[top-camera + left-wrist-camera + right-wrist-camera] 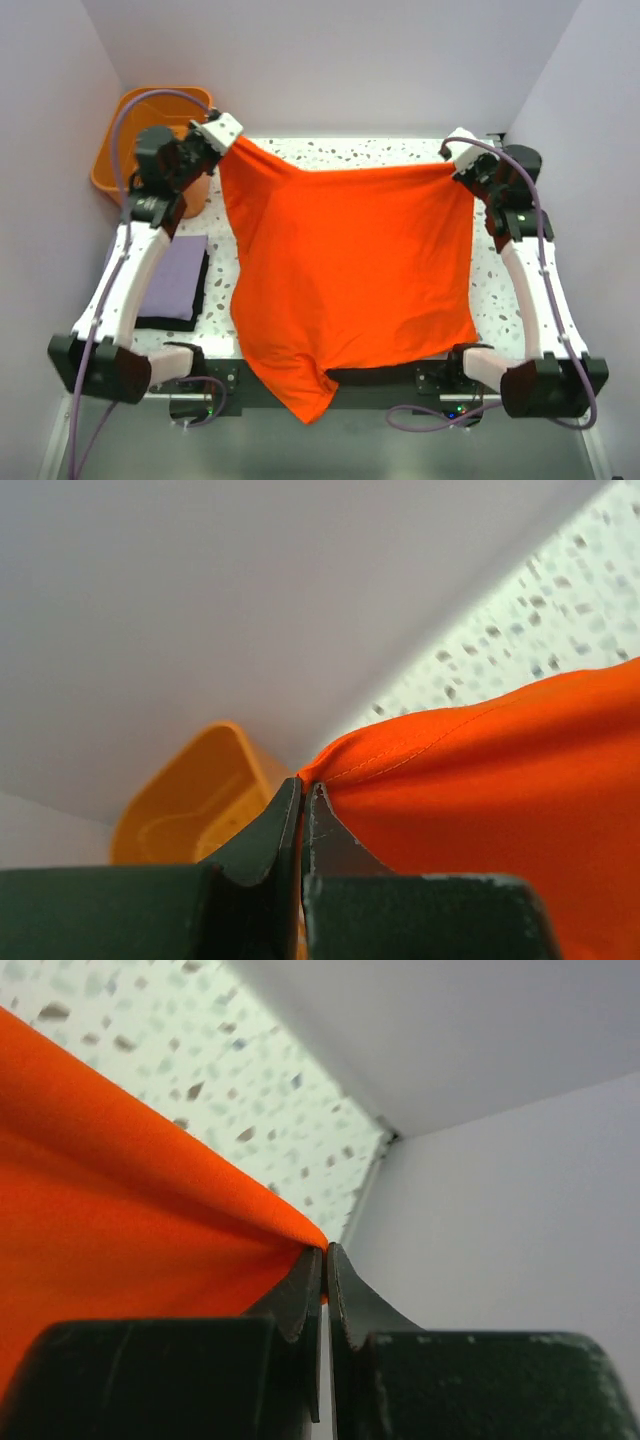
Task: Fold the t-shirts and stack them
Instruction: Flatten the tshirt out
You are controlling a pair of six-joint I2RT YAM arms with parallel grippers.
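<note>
The orange-red t-shirt [350,270] hangs stretched between both arms above the table, its lower end drooping past the near edge. My left gripper [228,138] is shut on its far left corner, and the hem [420,760] shows pinched at the tips [302,785]. At the far right corner my right gripper [452,160] is shut on the cloth [120,1210], whose edge ends between the fingertips [326,1250]. The lavender t-shirt [172,280] lies folded flat on the left of the table, beside the left arm.
An orange plastic basket [125,125] stands at the back left corner, just behind my left gripper; its rim [190,790] shows close by in the left wrist view. White walls close in the speckled table [350,150] on three sides. A dark cloth lies under the lavender t-shirt.
</note>
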